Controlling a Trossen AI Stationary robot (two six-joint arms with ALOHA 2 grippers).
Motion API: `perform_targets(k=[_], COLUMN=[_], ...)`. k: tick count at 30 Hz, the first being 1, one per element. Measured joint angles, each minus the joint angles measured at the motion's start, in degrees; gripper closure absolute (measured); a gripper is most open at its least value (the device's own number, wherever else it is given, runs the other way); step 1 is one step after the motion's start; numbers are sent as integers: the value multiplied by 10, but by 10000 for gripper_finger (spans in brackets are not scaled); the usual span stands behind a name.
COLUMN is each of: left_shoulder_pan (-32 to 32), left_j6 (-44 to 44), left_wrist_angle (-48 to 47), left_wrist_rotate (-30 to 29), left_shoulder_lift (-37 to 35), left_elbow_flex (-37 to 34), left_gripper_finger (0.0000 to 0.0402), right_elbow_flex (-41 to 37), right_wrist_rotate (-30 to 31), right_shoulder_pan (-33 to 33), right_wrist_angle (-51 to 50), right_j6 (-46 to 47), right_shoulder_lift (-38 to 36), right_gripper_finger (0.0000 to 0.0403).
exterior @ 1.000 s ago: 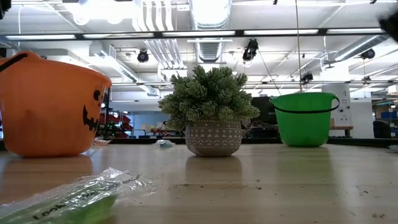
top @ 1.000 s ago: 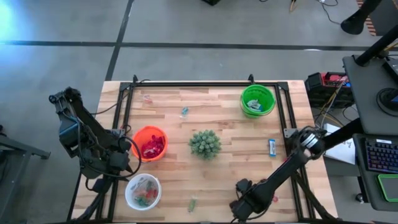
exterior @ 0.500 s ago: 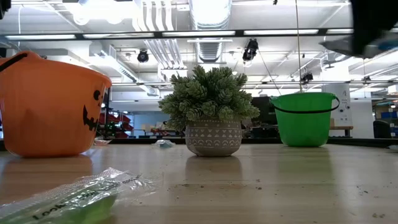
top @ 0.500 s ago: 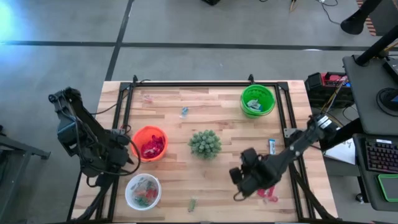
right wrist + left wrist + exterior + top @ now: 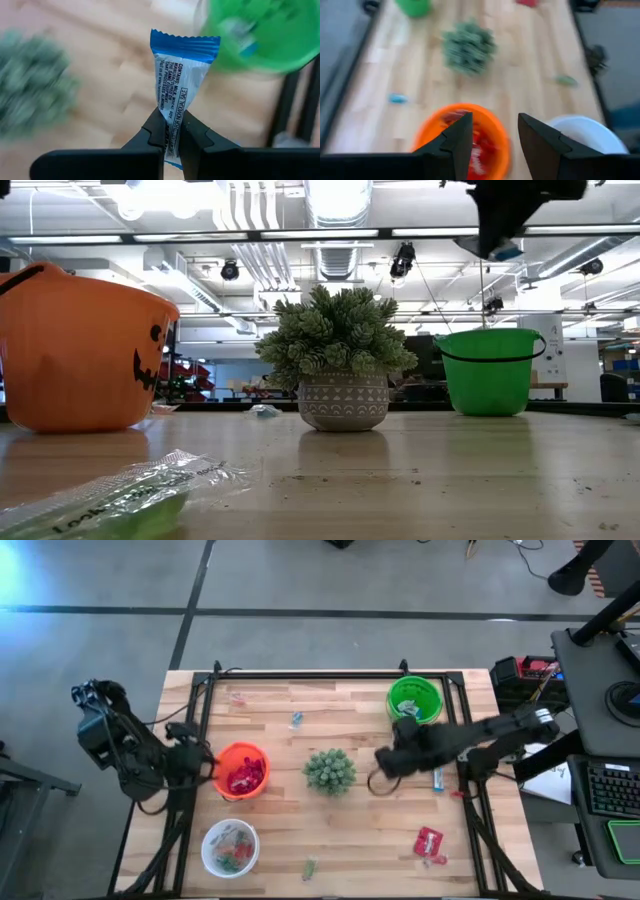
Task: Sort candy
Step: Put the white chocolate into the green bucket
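Right gripper [image 5: 170, 131] pinches a blue-and-white candy bar [image 5: 181, 85], fingers tight on the wrapper; fine print runs down it, too small to read. The high view places it: between the potted plant [image 5: 329, 770] and the green bowl [image 5: 414, 700]. Left gripper [image 5: 492, 131], jaws apart and empty, hangs beside the orange bowl [image 5: 240, 770].

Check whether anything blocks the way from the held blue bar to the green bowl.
Nothing visible does. The right gripper is shut on the blue-and-white bar, raised above the table just short of the green bowl. The potted plant sits on the far side of the gripper from the bowl, off that path.
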Motion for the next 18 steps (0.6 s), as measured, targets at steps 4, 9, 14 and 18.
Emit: perform_targets(k=[4, 9, 14, 18], left_shoulder_pan=[26, 74, 141, 200], left_j6=[0, 2, 44, 75], left_wrist_angle=[-41, -88, -89, -89], left_wrist_rotate=[-53, -117, -169, -195], left_shoulder_lift=[-5, -21, -49, -66], left_elbow_flex=[23, 36, 32, 32], left_gripper_finger=[263, 263, 263, 263], right_elbow_flex=[-2, -8, -17, -38], right_wrist_rotate=[28, 39, 38, 14], right_shoulder_pan=[-80, -195, -309, -389], right_wrist_angle=[-4, -4, 3, 51], right_j6=[-95, -205, -313, -404], right_shoulder_lift=[-39, -81, -95, -95], right_gripper_finger=[385, 385, 385, 385])
